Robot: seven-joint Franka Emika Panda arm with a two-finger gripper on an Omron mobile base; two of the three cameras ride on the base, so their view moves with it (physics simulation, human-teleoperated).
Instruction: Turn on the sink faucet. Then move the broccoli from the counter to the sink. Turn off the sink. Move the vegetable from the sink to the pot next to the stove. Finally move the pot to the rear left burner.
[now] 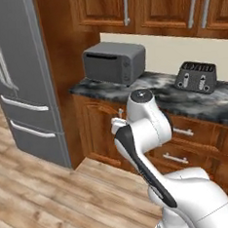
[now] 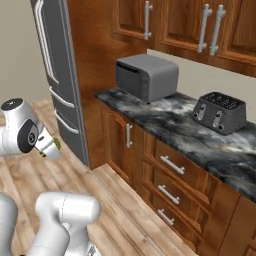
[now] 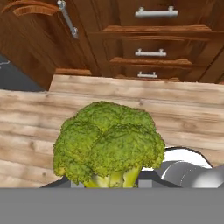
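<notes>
The broccoli point(image 3: 109, 142), a green floret with a pale stalk, fills the lower middle of the hand view and hides the fingertips. My gripper point(image 3: 111, 181) is shut on its stalk. From the right base camera, the broccoli point(image 2: 57, 144) is a small green speck at the tip of the gripper point(image 2: 52, 148), held out over the wooden floor, left of the cabinets. The marbled counter point(image 1: 173, 98) point(image 2: 170, 120) lies ahead, over brown cabinets. The sink, its faucet, the pot and the stove are out of view.
A grey toaster oven point(image 1: 114, 62) point(image 2: 146, 76) and a dark toaster point(image 1: 197, 77) point(image 2: 220, 112) stand on the counter. A steel fridge point(image 1: 20, 80) point(image 2: 57, 75) rises at the left. Drawer fronts with metal handles point(image 3: 151, 53) face the hand, above the plank floor point(image 3: 131, 100).
</notes>
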